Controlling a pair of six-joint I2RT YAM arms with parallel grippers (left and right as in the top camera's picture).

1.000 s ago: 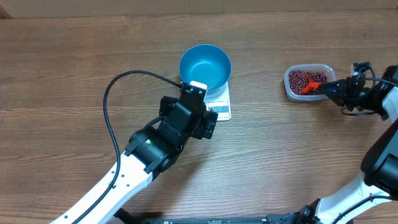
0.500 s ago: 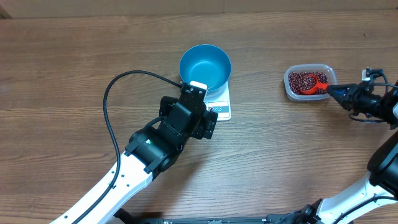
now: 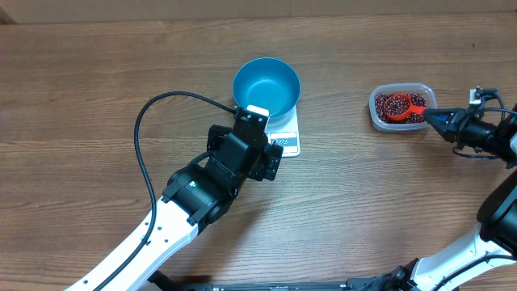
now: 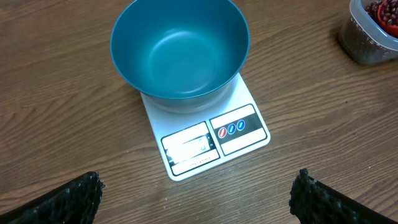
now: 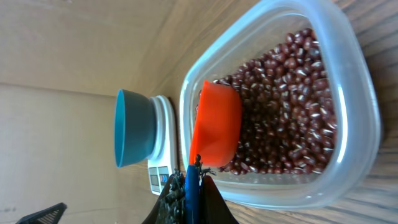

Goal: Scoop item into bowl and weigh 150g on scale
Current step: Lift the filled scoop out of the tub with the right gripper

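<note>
I see the bowl [image 3: 266, 85] sitting on the scale [image 3: 287, 142]; well to its right, the tub [image 3: 373, 111] holds the beans [image 3: 384, 103] and the scoop [image 3: 397, 106].

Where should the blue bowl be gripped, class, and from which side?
Probably by its rim, from above. The bowl stands upright and empty on the scale; its smooth flared wall offers no other hold. The open left end effector faces the near rim.

We think this is a robot test room, not a home kitchen. We see a left robot arm [image 3: 194, 194] and a right robot arm [image 3: 497, 218] at a wooden table [image 3: 81, 81], with a black cable [image 3: 137, 141], and just a scale [image 3: 288, 137], bowl [image 3: 266, 85], scoop [image 3: 397, 108] and tub [image 3: 374, 115] of beans [image 3: 384, 103].
</note>
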